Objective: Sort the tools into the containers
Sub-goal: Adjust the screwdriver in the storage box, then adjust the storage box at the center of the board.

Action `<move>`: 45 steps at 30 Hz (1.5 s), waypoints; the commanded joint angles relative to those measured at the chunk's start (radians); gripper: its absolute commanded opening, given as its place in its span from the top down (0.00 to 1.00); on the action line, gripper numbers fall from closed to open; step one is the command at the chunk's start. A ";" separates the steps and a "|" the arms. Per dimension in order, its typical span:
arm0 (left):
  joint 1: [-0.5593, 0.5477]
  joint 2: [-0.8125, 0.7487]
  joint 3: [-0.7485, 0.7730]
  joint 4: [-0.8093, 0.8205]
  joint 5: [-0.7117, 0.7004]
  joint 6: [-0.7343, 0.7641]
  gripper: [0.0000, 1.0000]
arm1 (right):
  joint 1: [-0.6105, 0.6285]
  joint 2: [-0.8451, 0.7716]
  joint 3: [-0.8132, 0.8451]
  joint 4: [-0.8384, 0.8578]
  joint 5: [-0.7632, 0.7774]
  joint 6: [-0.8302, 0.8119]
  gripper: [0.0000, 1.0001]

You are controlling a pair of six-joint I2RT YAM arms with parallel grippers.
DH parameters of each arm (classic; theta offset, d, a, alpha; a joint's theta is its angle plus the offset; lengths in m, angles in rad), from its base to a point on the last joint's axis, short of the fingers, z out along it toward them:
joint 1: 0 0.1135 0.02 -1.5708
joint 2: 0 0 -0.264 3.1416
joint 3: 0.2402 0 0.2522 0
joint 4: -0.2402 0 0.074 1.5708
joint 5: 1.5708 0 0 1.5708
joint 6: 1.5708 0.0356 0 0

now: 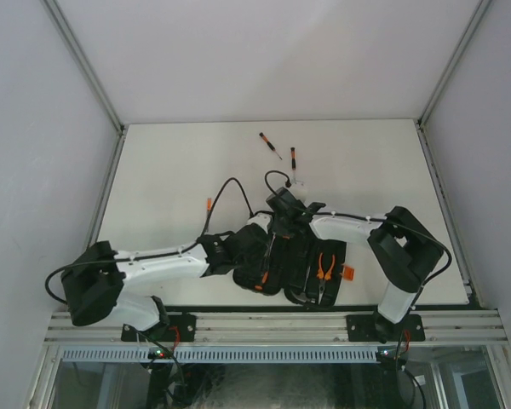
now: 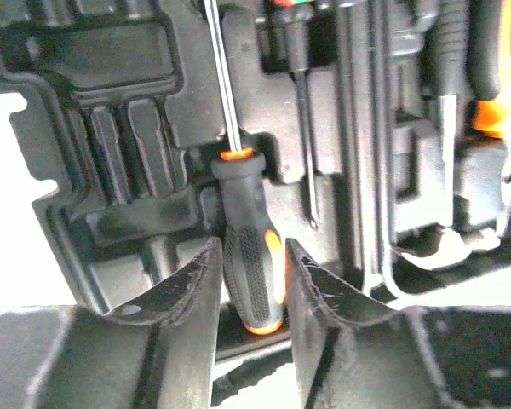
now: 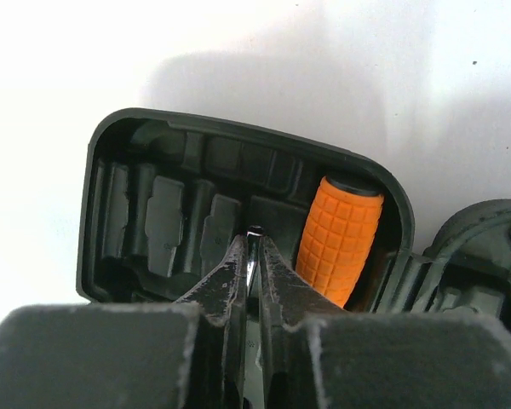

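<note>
Screwdriver (image 2: 249,277) within left gripper (image 2: 252,249) (in case (image 2: 128,60))

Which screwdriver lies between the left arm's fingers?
The screwdriver with the orange-and-black handle, flanked by both fingers; the thinner screwdriver lies beside it in the case, outside them.

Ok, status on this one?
Left gripper open astride a screwdriver lying in the case. Right gripper shut over the case. Two screwdrivers out on the table.
</note>
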 commanded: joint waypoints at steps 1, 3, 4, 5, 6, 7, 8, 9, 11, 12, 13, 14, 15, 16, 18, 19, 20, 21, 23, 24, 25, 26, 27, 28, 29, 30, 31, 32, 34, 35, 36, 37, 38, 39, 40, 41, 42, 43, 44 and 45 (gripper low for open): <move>-0.009 -0.146 0.116 -0.126 0.016 0.057 0.57 | -0.016 -0.020 -0.058 -0.162 -0.026 -0.069 0.95; -0.006 -0.192 0.134 -0.147 0.015 0.066 0.55 | -0.022 -0.067 -0.058 -0.154 -0.028 -0.090 0.91; -0.004 -0.215 0.137 -0.157 0.010 0.071 0.54 | -0.023 -0.095 -0.058 -0.149 -0.030 -0.100 0.89; 0.000 -0.240 0.136 -0.164 0.003 0.073 0.53 | -0.024 -0.125 -0.058 -0.143 -0.036 -0.115 0.86; 0.004 -0.264 0.131 -0.172 -0.008 0.074 0.53 | -0.023 -0.156 -0.058 -0.139 -0.039 -0.132 0.83; 0.015 -0.293 0.122 -0.180 -0.020 0.076 0.52 | -0.018 -0.187 -0.058 -0.143 -0.032 -0.143 0.81; 0.030 -0.312 0.106 -0.187 -0.028 0.076 0.51 | -0.011 -0.220 -0.058 -0.155 -0.016 -0.151 0.78; 0.052 -0.326 0.088 -0.190 -0.027 0.073 0.51 | -0.002 -0.254 -0.060 -0.170 0.004 -0.159 0.75; 0.099 -0.358 0.040 -0.192 -0.010 0.068 0.51 | 0.023 -0.322 -0.072 -0.211 0.057 -0.156 0.72; 0.118 -0.374 0.012 -0.192 -0.009 0.066 0.51 | 0.036 -0.356 -0.082 -0.232 0.084 -0.147 0.70; 0.134 -0.393 -0.014 -0.192 -0.010 0.068 0.51 | 0.049 -0.395 -0.100 -0.254 0.107 -0.132 0.65; 0.145 -0.409 -0.037 -0.193 -0.017 0.070 0.51 | 0.063 -0.434 -0.120 -0.270 0.123 -0.115 0.62; 0.154 -0.424 -0.058 -0.194 -0.022 0.071 0.51 | 0.074 -0.472 -0.147 -0.284 0.133 -0.089 0.60; 0.164 -0.439 -0.080 -0.194 -0.024 0.072 0.51 | 0.084 -0.513 -0.179 -0.292 0.136 -0.064 0.58; 0.182 -0.459 -0.125 -0.184 -0.019 0.069 0.50 | 0.099 -0.600 -0.250 -0.291 0.122 -0.004 0.56; 0.187 -0.467 -0.144 -0.177 -0.018 0.067 0.51 | 0.107 -0.640 -0.288 -0.282 0.111 0.021 0.55; 0.192 -0.475 -0.160 -0.172 -0.017 0.062 0.51 | 0.120 -0.676 -0.326 -0.268 0.101 0.042 0.55; 0.195 -0.483 -0.177 -0.161 -0.011 0.059 0.51 | 0.135 -0.714 -0.364 -0.254 0.098 0.070 0.54; 0.197 -0.500 -0.208 -0.132 0.008 0.050 0.51 | 0.152 -0.776 -0.444 -0.228 0.094 0.127 0.51; 0.198 -0.510 -0.223 -0.114 0.016 0.044 0.51 | 0.153 -0.804 -0.474 -0.218 0.095 0.155 0.50; 0.198 -0.513 -0.236 -0.099 0.023 0.038 0.51 | 0.154 -0.825 -0.498 -0.206 0.099 0.178 0.49; 0.199 -0.515 -0.245 -0.086 0.029 0.033 0.50 | 0.153 -0.847 -0.524 -0.189 0.102 0.196 0.48; 0.199 -0.513 -0.251 -0.078 0.030 0.029 0.50 | 0.154 -0.866 -0.547 -0.168 0.102 0.204 0.47; 0.199 -0.509 -0.252 -0.069 0.031 0.027 0.50 | 0.154 -0.886 -0.568 -0.138 0.101 0.206 0.45; 0.199 -0.503 -0.254 -0.058 0.029 0.025 0.50 | 0.153 -0.902 -0.588 -0.108 0.101 0.206 0.43; 0.200 -0.496 -0.256 -0.045 0.029 0.023 0.50 | 0.154 -0.915 -0.603 -0.084 0.099 0.202 0.42; 0.201 -0.487 -0.255 -0.032 0.030 0.022 0.50 | 0.149 -0.925 -0.615 -0.057 0.095 0.190 0.42; 0.204 -0.475 -0.253 -0.020 0.031 0.022 0.51 | 0.140 -0.931 -0.623 -0.042 0.084 0.178 0.42; 0.211 -0.446 -0.242 -0.009 0.028 0.021 0.51 | 0.099 -0.927 -0.624 -0.023 0.032 0.136 0.42; 0.215 -0.431 -0.238 -0.006 0.024 0.021 0.51 | 0.078 -0.925 -0.623 -0.026 0.012 0.129 0.43; 0.218 -0.419 -0.233 -0.001 0.024 0.020 0.51 | 0.060 -0.923 -0.623 -0.034 0.001 0.131 0.43; 0.221 -0.411 -0.229 0.003 0.026 0.020 0.51 | 0.048 -0.921 -0.623 -0.039 -0.004 0.131 0.44; 0.224 -0.404 -0.229 0.010 0.025 0.021 0.51 | 0.038 -0.921 -0.623 -0.037 -0.010 0.127 0.45; 0.226 -0.398 -0.230 0.016 0.025 0.020 0.52 | 0.027 -0.921 -0.622 -0.031 -0.020 0.121 0.45; 0.229 -0.393 -0.230 0.019 0.025 0.020 0.52 | 0.022 -0.921 -0.623 -0.016 -0.034 0.113 0.46; 0.232 -0.386 -0.233 0.024 0.025 0.020 0.52 | 0.018 -0.921 -0.626 0.012 -0.054 0.094 0.46; 0.234 -0.380 -0.234 0.028 0.026 0.020 0.52 | 0.015 -0.919 -0.631 0.051 -0.077 0.071 0.47; 0.236 -0.372 -0.234 0.033 0.030 0.020 0.52 | 0.011 -0.913 -0.635 0.093 -0.106 0.047 0.47; 0.238 -0.362 -0.234 0.039 0.035 0.021 0.52 | 0.003 -0.901 -0.638 0.133 -0.147 0.025 0.48; 0.239 -0.345 -0.234 0.045 0.043 0.020 0.52 | -0.004 -0.885 -0.635 0.155 -0.167 0.015 0.49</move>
